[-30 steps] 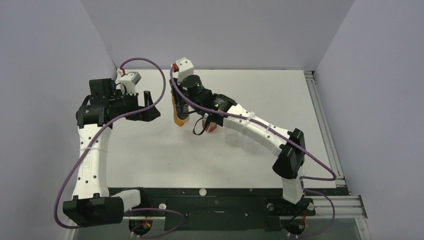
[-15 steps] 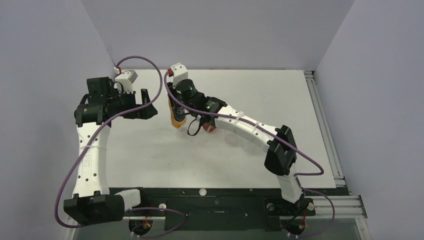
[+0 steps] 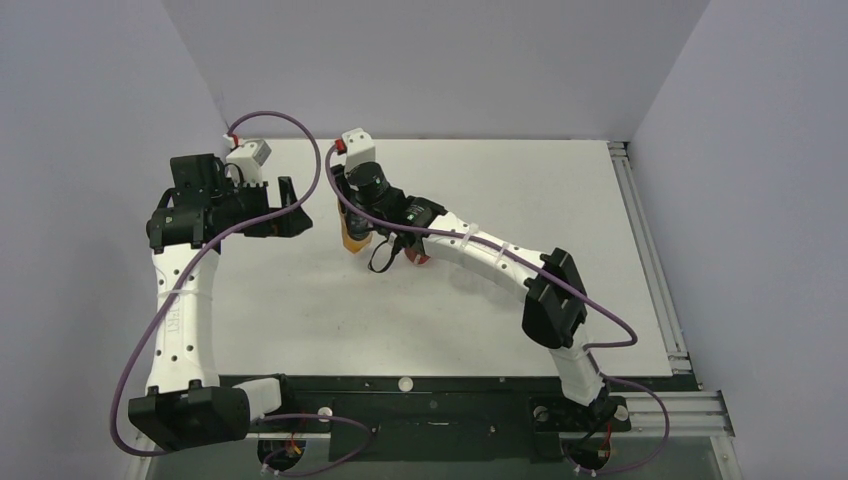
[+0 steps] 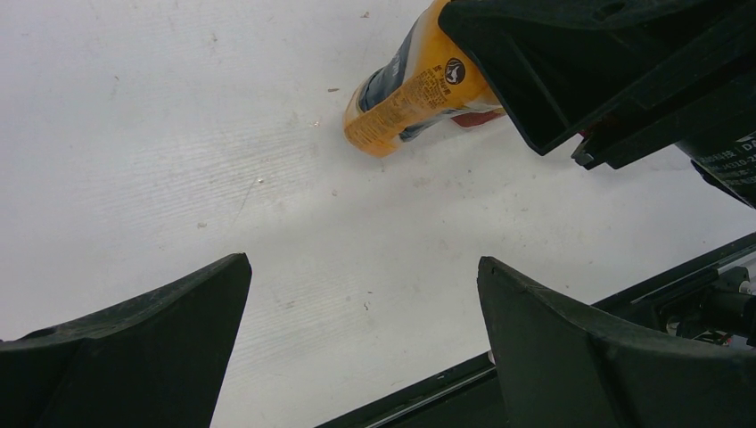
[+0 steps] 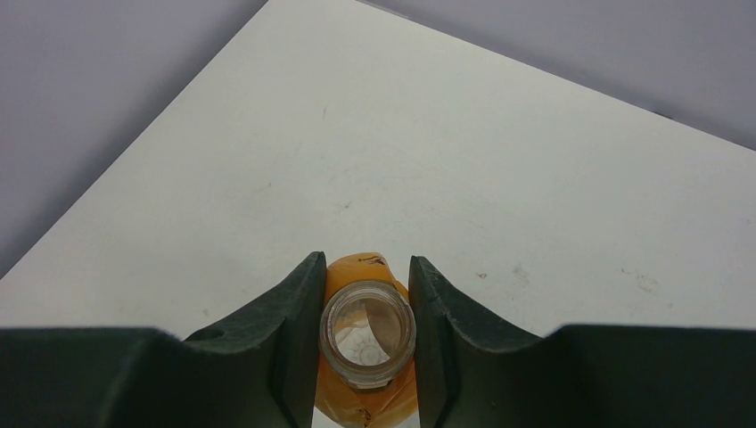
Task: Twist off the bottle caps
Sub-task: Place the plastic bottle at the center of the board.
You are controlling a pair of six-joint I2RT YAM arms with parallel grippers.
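Note:
My right gripper (image 5: 365, 261) is shut on the neck of the orange bottle (image 5: 361, 272), which has a dark label. The bottle's mouth (image 5: 367, 332) is open and has no cap on it. In the top view the bottle (image 3: 352, 240) is held tilted in the gripper (image 3: 353, 210) above the middle left of the table. My left gripper (image 4: 364, 267) is open and empty, and sits left of the bottle (image 4: 414, 89). It also shows in the top view (image 3: 298, 205). The reddish-brown bottle (image 3: 421, 258) lies mostly hidden under my right arm. Something clear shows faintly under that arm too, and the caps are out of view.
The white table (image 3: 520, 200) has walls close on the left and at the back. A black rail (image 3: 450, 385) runs along the front edge. Two small white round things (image 3: 405, 382) sit on it. I cannot tell what they are.
My right arm has moved a little to the left, carrying the orange bottle with it. My left gripper has drawn slightly back to the left and stays open.

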